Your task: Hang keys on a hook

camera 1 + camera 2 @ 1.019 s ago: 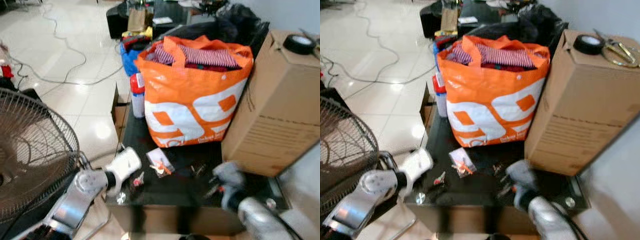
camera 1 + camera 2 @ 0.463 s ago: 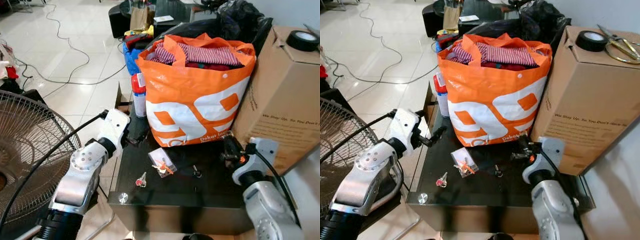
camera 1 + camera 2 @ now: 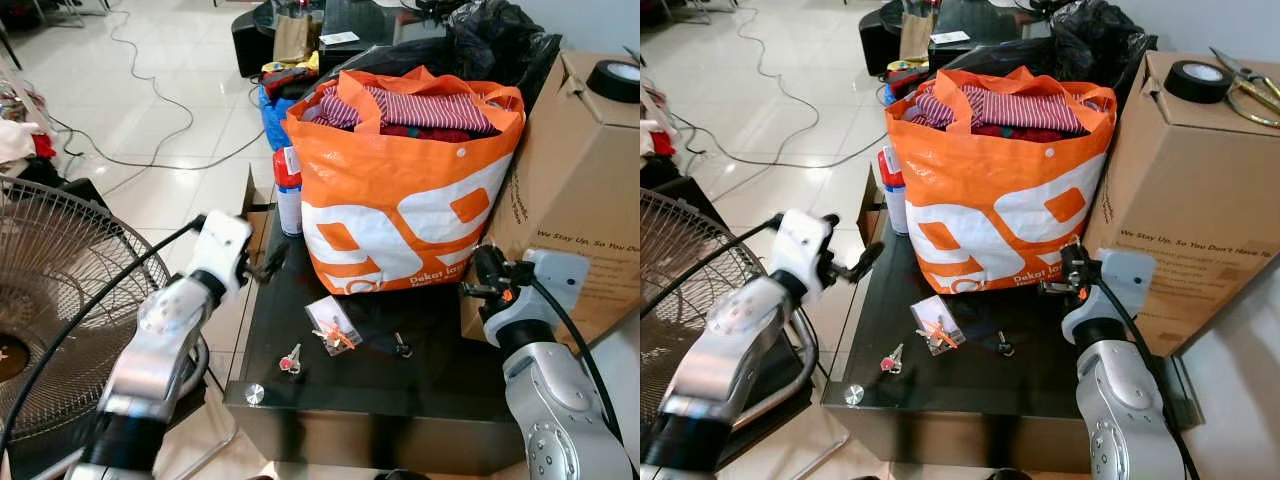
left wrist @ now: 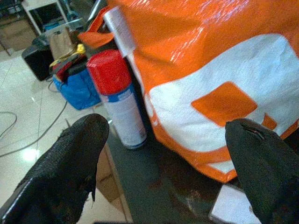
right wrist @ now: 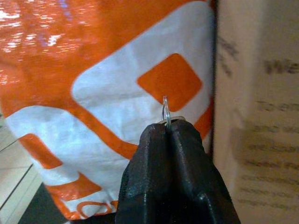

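My right gripper (image 3: 488,277) is shut on a thin metal key ring (image 5: 166,111), held just in front of the orange bag's lower right corner, above the black table (image 3: 420,390). A red-headed key (image 3: 290,360) and a small black key (image 3: 400,347) lie loose on the table. Between them is a clear packet (image 3: 332,325) with something orange inside. My left gripper (image 3: 268,263) hangs open over the table's left edge, its fingers (image 4: 70,163) spread wide toward a red-capped spray can (image 4: 119,100).
A full orange shopping bag (image 3: 400,200) stands at the back of the table. A tall cardboard box (image 3: 580,190) with a tape roll (image 3: 612,80) on top is on the right. A floor fan (image 3: 60,300) stands at left, and cables cross the tiled floor.
Both arms have risen from low at the table's front. The right gripper now sits beside the bag and box, the left at the table's left edge. The camera has shifted slightly.
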Controlling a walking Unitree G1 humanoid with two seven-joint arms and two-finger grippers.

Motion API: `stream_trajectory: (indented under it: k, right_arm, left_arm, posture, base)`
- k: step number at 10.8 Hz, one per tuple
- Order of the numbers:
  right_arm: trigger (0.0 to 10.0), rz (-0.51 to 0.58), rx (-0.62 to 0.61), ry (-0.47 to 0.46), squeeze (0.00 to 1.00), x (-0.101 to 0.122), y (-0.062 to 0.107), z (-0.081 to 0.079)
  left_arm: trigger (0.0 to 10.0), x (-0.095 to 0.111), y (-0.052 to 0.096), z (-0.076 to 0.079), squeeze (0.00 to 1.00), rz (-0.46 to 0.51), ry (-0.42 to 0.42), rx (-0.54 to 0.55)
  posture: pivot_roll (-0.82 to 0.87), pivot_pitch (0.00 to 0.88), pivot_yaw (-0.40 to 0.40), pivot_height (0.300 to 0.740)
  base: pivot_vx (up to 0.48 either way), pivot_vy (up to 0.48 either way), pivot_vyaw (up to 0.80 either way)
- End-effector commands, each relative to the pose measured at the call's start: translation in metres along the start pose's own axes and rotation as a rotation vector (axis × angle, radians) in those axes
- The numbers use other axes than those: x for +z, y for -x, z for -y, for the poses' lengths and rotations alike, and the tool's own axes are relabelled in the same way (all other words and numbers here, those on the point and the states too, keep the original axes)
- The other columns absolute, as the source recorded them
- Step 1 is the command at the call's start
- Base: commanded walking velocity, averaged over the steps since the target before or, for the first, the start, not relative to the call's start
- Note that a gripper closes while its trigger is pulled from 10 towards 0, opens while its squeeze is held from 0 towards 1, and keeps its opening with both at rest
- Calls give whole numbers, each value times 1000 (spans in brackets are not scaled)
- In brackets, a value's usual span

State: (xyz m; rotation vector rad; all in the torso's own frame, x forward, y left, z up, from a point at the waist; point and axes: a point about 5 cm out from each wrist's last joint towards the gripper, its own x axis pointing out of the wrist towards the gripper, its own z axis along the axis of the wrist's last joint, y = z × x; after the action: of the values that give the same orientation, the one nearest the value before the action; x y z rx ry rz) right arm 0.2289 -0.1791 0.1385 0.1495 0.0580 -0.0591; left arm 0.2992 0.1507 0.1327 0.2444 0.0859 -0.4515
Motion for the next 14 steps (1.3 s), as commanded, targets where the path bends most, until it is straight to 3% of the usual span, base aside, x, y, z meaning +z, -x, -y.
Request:
stream_trajectory:
  k: [1,3,5,6,8,9,10,11,12,14]
  right_arm:
    - [0,-12,-30,-8,0,0,-2,3]
    - [0,-31,-48,-28,0,-4,-5,1]
    - [118,-18,-52,20,0,-4,-7,1]
    - [1216,-10,-50,55,114,-4,-7,0]
    - [1412,-13,-35,41,196,-4,-9,0]
    - [2745,-59,2,4,82,-8,-12,-5]
    - [7020,-3,-43,-6,0,-5,-15,-6]
    - [10000,-38,-61,-43,0,-7,-15,-5]
    - [10000,-62,-40,-68,0,-9,-14,-6]
    - [10000,-85,-31,-27,0,-11,-14,-7]
  left_arm:
    - [10000,1,-4,1,0,3,-14,0]
    - [10000,0,-4,4,0,4,-20,2]
    - [10000,-3,1,8,0,-3,-12,15]
    - [10000,-8,6,9,0,-12,-7,20]
    - [10000,-9,7,10,0,-14,-3,34]
    - [10000,-7,8,11,0,-7,7,47]
    - [10000,-6,10,10,0,-6,14,57]
    - [10000,-6,10,10,0,-6,8,63]
    - [10000,-5,9,8,0,-7,2,73]
    - [10000,-3,6,9,0,-6,-2,70]
  posture:
    - [-108,0,89,740]
    - [-94,0,66,740]
    - [-78,0,42,740]
    - [-75,0,32,740]
    - [-63,0,13,740]
    - [-47,0,-4,740]
    - [-44,0,-4,740]
    - [-42,0,-5,740]
    - [-42,0,-4,740]
    - [-53,0,8,740]
  base:
    - [0,0,0]
    - [0,0,0]
    - [0,0,0]
    - [0,0,0]
    - [0,0,0]
    - [0,0,0]
    - [0,0,0]
    - [0,0,0]
    - [0,0,0]
    - [0,0,0]
